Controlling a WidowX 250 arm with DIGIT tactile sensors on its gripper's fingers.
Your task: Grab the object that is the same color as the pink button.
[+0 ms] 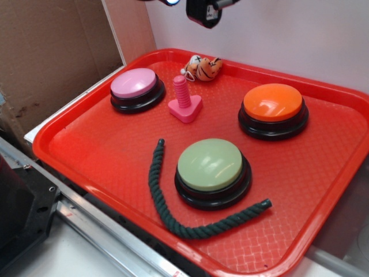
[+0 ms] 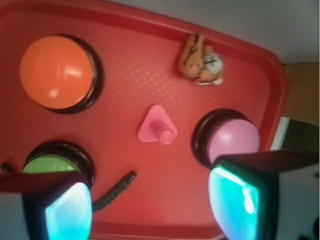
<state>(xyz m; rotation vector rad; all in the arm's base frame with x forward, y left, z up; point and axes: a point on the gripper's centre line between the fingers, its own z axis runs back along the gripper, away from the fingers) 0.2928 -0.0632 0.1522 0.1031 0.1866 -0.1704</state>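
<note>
The object, a small hot-pink toy bolt (image 1: 184, 103) (image 2: 157, 127), stands upright on its triangular base on the red tray (image 1: 104, 144) (image 2: 140, 60). Just left of it in the exterior view sits the pink button (image 1: 137, 89) (image 2: 230, 140), pale pink dome on a black base. My gripper (image 1: 203, 12) (image 2: 152, 205) hangs high above the tray, well clear of the bolt. In the wrist view its two fingers stand wide apart with only tray floor and a rope end between them, so it is open and empty.
An orange button (image 1: 273, 109) (image 2: 57, 73) and a light green button (image 1: 212, 171) (image 2: 50, 165) also sit on the tray. A dark green rope (image 1: 173, 208) (image 2: 116, 189) curves around the green button. A small tiger toy (image 1: 203, 68) (image 2: 201, 60) lies by the far rim. Cardboard (image 1: 52, 52) stands left.
</note>
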